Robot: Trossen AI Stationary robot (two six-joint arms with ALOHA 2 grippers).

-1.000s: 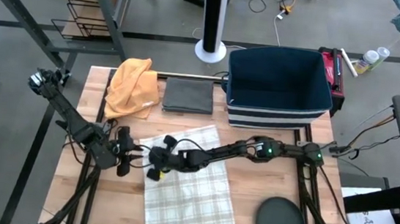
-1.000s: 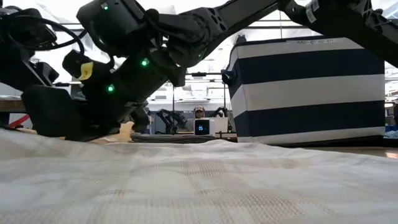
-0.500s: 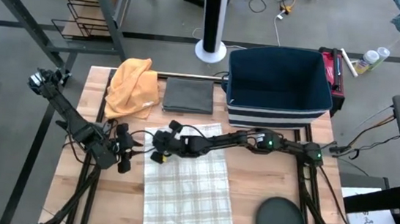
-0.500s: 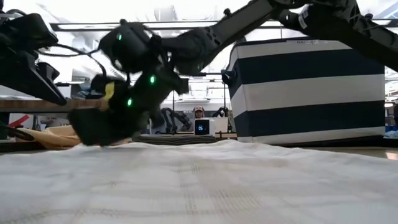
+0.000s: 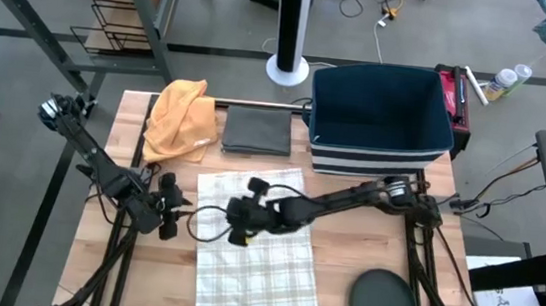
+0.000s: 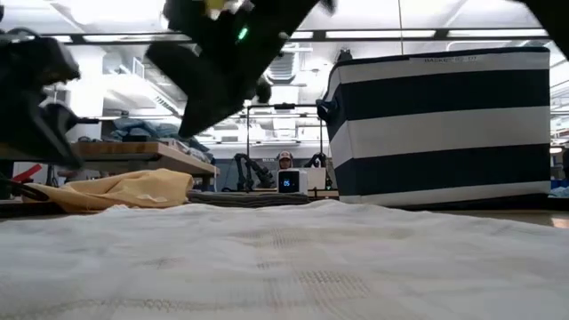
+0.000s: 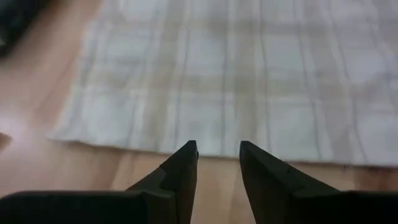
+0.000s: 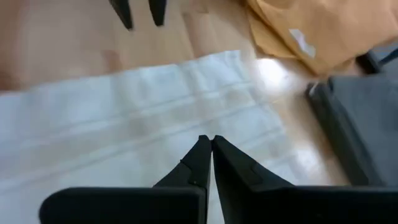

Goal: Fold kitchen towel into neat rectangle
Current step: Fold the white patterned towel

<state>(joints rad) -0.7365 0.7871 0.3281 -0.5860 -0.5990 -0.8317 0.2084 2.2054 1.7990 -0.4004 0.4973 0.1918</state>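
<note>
Unfolded, the pale plaid kitchen towel (image 5: 256, 247) lies flat, lightly creased.

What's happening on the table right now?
The plaid towel lies spread flat on the table, not yet folded. The right end effector hovers shut above the towel's left part, holding nothing. The left end effector waits partly open just off the towel's left edge. An orange cloth, grey cloth and striped bin sit behind.

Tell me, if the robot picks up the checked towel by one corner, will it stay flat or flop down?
Probably flop: the checked towel lies thin and flat on the wooden table, like soft cloth. It looks light, so a push would likely wrinkle or slide it.
</note>
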